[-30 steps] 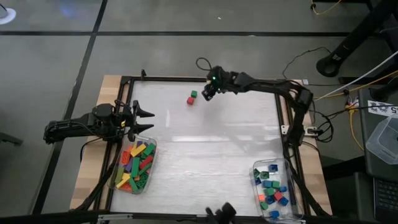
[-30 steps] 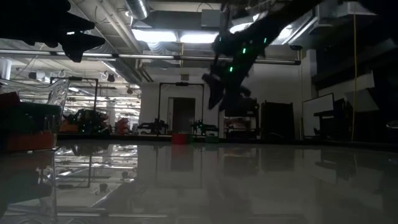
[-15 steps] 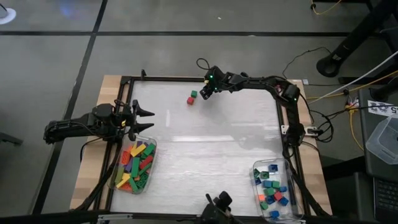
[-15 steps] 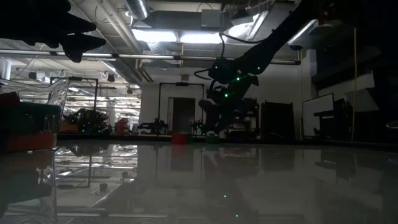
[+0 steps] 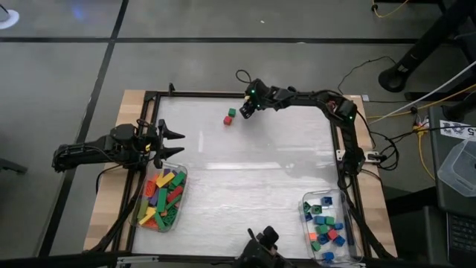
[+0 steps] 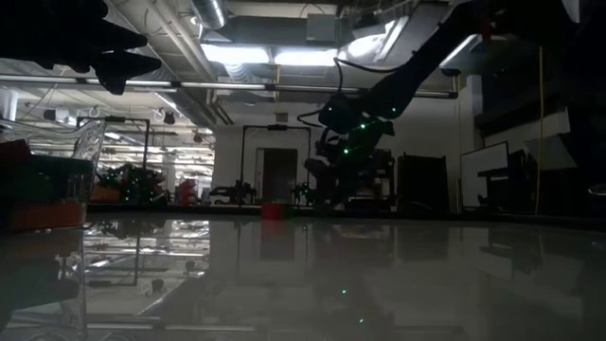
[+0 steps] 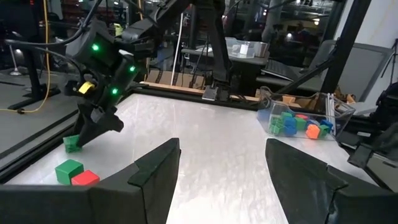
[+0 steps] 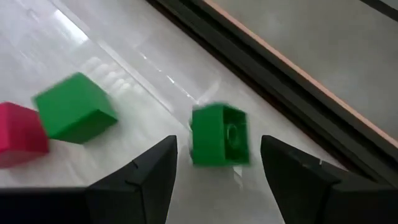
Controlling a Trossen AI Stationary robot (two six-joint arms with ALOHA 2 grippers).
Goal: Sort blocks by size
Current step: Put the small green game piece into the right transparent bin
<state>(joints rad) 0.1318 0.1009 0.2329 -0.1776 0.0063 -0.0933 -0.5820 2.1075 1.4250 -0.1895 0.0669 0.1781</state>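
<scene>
My right gripper (image 5: 245, 112) is open and low over the table's far middle. In the right wrist view its fingers (image 8: 149, 174) stand on either side of a small green block (image 8: 219, 130) without touching it. That block rests flat on the table and also shows in the left wrist view (image 7: 71, 144). A second green block (image 5: 231, 112) and a red block (image 5: 227, 120) lie side by side just left of it. My left gripper (image 5: 178, 143) is open and empty at the table's left edge, above the far end of the left tub.
A clear tub (image 5: 160, 199) of long blocks in several colours stands at the near left. A clear tub (image 5: 327, 227) of small blocks stands at the near right. A black frame (image 5: 238, 94) runs round the white table top (image 5: 253, 179).
My right gripper has gone down to the table at the far edge, coming to stand around the small green block. It stays open. The blocks have kept their places.
</scene>
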